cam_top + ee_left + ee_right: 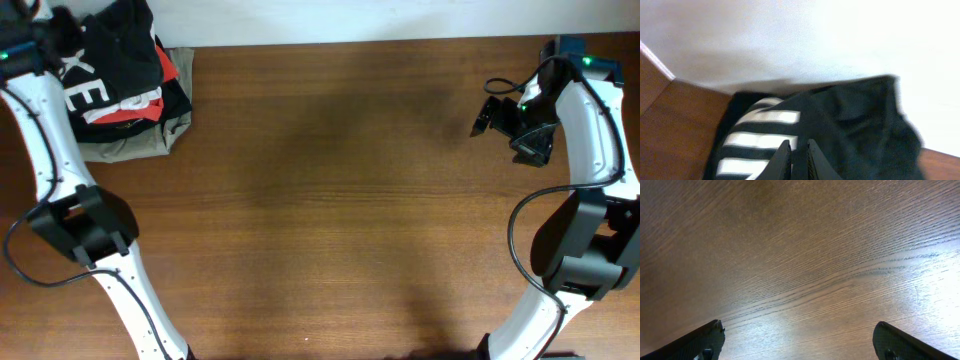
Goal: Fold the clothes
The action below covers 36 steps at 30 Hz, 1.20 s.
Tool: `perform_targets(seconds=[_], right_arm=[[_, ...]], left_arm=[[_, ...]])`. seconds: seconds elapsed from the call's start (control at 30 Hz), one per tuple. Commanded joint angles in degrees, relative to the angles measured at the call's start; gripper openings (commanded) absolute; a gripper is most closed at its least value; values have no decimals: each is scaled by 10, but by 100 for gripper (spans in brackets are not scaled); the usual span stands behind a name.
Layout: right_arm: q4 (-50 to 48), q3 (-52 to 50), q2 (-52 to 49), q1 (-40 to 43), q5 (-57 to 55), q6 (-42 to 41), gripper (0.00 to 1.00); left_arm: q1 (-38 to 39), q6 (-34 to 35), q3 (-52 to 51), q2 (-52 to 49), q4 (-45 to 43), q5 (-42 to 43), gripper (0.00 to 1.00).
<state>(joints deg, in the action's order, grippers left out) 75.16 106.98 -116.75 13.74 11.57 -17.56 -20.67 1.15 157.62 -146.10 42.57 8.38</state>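
The clothes, a black T-shirt point(122, 40) with big white block letters point(82, 95), lie bunched on a pile at the table's far left corner. My left gripper point(52, 28) is at its upper left edge. In the left wrist view its fingers point(797, 146) stand almost together with a fold of the black T-shirt point(855, 120) pinched between them, next to the white letters point(765, 117). My right gripper point(486, 108) hovers at the far right, apart from the cloth. It is wide open over bare wood point(799, 326), with nothing between its fingers.
Under the black shirt lies a khaki-grey garment point(135, 145), with a red one point(166, 66) showing at the pile's right side. The brown wooden table point(330, 200) ends at a white wall point(805, 40) just behind the pile.
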Motion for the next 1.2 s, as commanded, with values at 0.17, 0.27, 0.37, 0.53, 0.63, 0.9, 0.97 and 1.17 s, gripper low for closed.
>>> perform_targets(seconds=[0.17,0.27,0.37,0.53,0.63,0.9,0.97,1.17], right_arm=[[0,9,-2,2,-7,2,99],[0,9,-2,2,-7,2,99],[0,9,-2,2,-7,2,99],[0,9,-2,2,-7,2,99],[0,9,-2,2,-7,2,99],[0,9,-2,2,-7,2,99],[0,9,-2,2,-7,2,99],[19,9,-2,2,101,-26,99]], left_arm=[[45,-3,-102,-26,-67,17,9],[47,-3,-102,-63,-65,20,9],[47,-9,-100,-66,-64,53,9],[47,-9,-66,-23,-52,56,12],[47,-9,-57,40,-34,59,30],[47,-5,-57,186,113,119,99],[47,-5,-57,214,149,165,99],[47,-5,-57,243,247,191,99]])
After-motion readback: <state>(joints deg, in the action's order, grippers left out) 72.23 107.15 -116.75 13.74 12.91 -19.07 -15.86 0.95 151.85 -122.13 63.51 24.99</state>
